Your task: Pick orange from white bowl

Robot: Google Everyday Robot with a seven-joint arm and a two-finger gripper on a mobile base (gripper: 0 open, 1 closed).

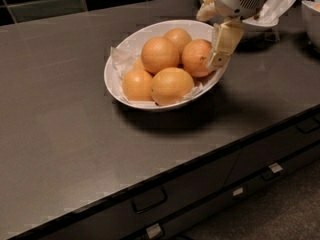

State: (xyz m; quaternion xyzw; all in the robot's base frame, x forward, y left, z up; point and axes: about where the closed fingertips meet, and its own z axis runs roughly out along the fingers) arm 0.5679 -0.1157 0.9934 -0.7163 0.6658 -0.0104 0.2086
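Cream-and-white gripper point(223, 45) is held at the right rim of the wide oval white bowl point(109, 78).
Round reddish orange point(196, 58) is seen inside at the right, just beside the gripper; claw is open.

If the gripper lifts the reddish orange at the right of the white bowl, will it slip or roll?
The orange looks round and smooth, so it may slip if gripped off-centre. It lies against its neighbours in the white bowl, so they might roll when it leaves. The gripper hangs at its right side.
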